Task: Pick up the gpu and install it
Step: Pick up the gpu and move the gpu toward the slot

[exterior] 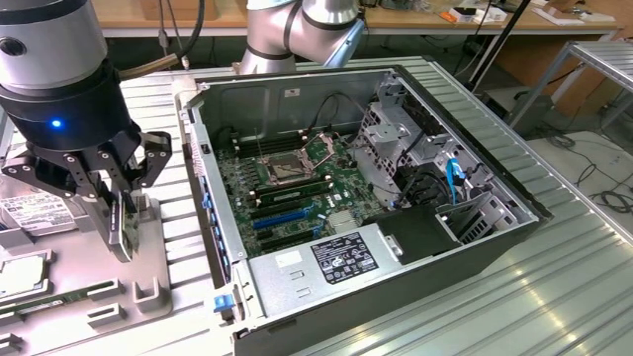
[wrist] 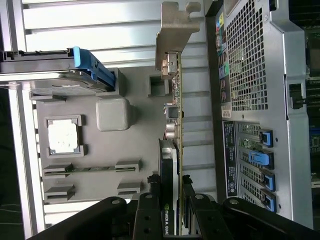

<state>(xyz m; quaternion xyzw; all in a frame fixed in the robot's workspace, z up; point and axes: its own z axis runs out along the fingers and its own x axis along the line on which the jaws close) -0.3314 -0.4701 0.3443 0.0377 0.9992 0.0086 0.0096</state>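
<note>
Over the tray, at the exterior view's left: end effector, pointing down, pinching the gpu.
Grip: black fingers pressed on both faces of the card, at its cooler end.
Gpu pose: on edge, long side running level; cannot tell whether its low edge touches the tray.
Gpu parts: silver bracket at the end far from the fingers; green board edge beside the black cooler.
Gpu place: outside the case, just beside its rear wall, not in any slot.
Tray: grey, flat on the bench, left of the case in the exterior view.
On the tray: hard drive with a blue handle; processor in a square pocket; memory stick lying between two holders.
Case: side open, lying flat mid-bench; motherboard in view, with blue slots on its near part.
Near end of the case: power supply with a black label.
Far side: arm base standing behind the case.
</note>
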